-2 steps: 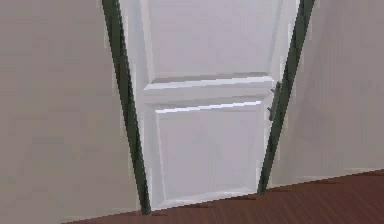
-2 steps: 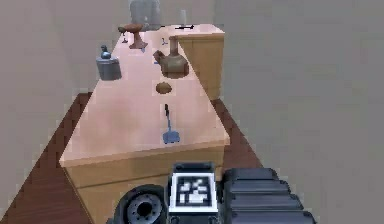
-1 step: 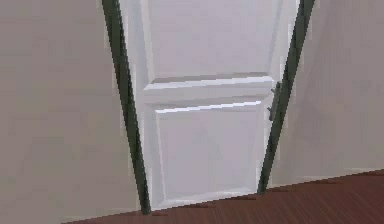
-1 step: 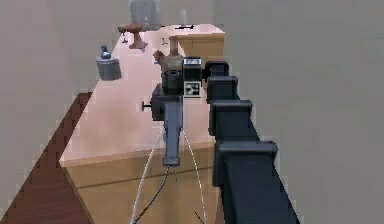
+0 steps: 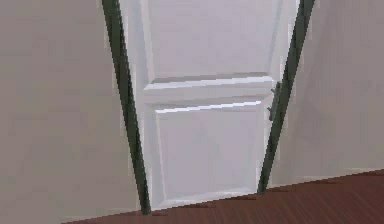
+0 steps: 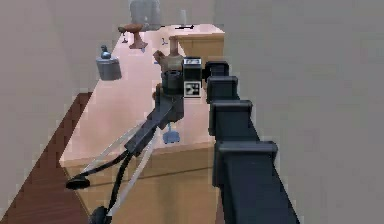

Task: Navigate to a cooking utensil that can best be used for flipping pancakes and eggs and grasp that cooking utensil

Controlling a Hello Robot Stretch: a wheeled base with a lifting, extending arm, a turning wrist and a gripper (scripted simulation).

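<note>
In the arm side view my dark arm rises from the bottom edge over a long light wooden counter. The gripper's body sits left of the two white marked squares. Its two thin fingers slant down and left past the counter's near edge, and the gripper ends over dark floor. Nothing hangs there, so it holds nothing. A small blue-grey thing lies on the counter just under the gripper's body; its shape is too small to name.
On the counter's far part stand a grey pot-like vessel, a brown thing, a glass and a raised wooden block. Dark wood floor runs left of the counter. Ahead, a white panelled door in a dark green frame stands close, handle at its right.
</note>
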